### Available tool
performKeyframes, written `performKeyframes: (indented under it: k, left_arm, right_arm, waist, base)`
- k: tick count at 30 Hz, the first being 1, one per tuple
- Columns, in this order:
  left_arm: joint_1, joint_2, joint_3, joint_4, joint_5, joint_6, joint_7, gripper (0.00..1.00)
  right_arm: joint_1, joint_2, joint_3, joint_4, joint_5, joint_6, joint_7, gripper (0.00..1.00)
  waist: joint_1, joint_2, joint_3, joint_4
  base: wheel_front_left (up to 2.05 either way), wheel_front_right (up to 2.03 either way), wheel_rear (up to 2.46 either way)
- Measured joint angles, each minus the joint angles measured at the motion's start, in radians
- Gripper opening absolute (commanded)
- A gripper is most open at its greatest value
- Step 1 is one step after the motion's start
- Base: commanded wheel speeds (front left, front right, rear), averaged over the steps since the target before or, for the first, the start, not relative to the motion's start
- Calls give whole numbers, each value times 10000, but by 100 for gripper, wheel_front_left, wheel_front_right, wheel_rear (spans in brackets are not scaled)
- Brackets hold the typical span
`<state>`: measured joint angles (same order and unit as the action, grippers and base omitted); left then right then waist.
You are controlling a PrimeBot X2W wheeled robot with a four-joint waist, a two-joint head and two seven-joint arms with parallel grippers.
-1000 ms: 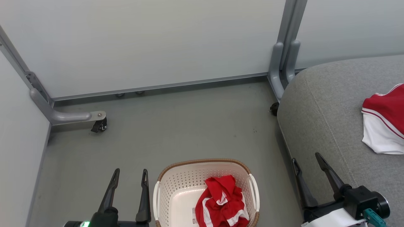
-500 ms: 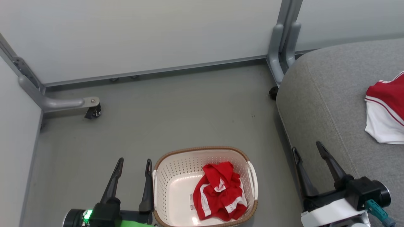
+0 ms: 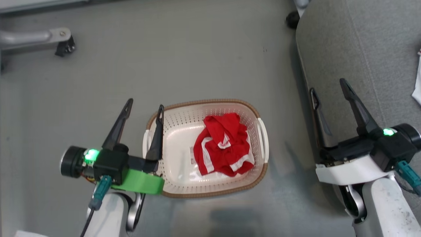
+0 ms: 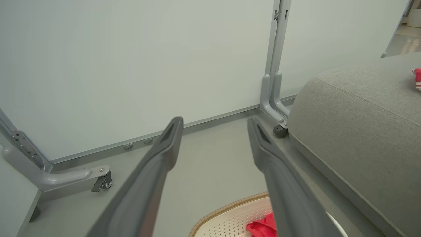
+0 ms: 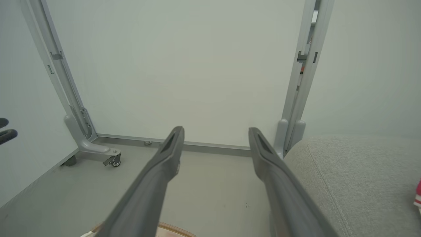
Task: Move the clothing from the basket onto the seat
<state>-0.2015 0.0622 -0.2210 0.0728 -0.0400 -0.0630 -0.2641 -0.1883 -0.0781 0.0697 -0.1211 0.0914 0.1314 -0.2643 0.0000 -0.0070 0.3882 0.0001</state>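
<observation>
The cream basket (image 3: pixel 204 102) with its brown rim stands on the grey floor, and a crumpled piece of red clothing (image 3: pixel 223 144) with white stripes lies in its right half. My left gripper (image 3: pixel 145 103) is open and holds nothing, its right finger over the basket's left rim. My right gripper (image 3: pixel 327 85) is open and holds nothing, over the near left edge of the grey seat (image 3: pixel 361 49). A white edge of another garment (image 3: pixel 417 85) lies on the seat at the far right. In the left wrist view, the open left gripper (image 4: pixel 214 120) has the basket (image 4: pixel 227 207) and clothing (image 4: pixel 263 228) below it.
A grey partition foot with a caster (image 3: pixel 64 46) stands on the floor at the upper left. Another caster (image 3: pixel 292 19) sits by the seat's corner. Pale partition walls (image 5: pixel 184 65) close off the far side. Open floor lies between the basket and the seat.
The head camera has tilted down, so the whole picture has shifted: the basket is now fully in view and the walls have left it. Both grippers stay open.
</observation>
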Motion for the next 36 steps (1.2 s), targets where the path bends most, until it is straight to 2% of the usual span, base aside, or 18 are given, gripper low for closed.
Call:
performKeyframes:
  k: [9,13,19,23,28,36]
  left_arm:
    - [-2420,566,-242,1120,418,-405,2,100]
    - [-3379,813,-706,1848,472,-533,0,100]
    - [-4454,1057,-1582,3678,474,-621,2,100]
    - [-5265,982,-2514,4986,178,-650,4,100]
    - [-6409,796,-3657,6592,-692,-663,173,100]
    - [-7870,706,-4238,8851,-1969,-663,711,100]
  right_arm:
    - [-1502,-351,67,-426,-171,0,0,100]
    - [-2125,-445,111,-554,-163,0,0,100]
    - [-2756,-330,297,-616,-165,0,0,100]
    - [-2894,-226,380,-671,-182,0,0,100]
    - [-2893,-169,441,-675,-261,0,0,100]
    - [-3007,-96,581,-880,-337,0,0,100]
  waist:
    - [2,0,2364,-288]
    - [2,0,3367,-480]
    - [3,0,4604,-848]
    - [3,0,5188,-1185]
    - [2,0,5660,-1615]
    - [2,0,6238,-2101]
  base:
    - [0,0,0]
    - [0,0,0]
    - [0,0,0]
    - [0,0,0]
    - [0,0,0]
    - [0,0,0]
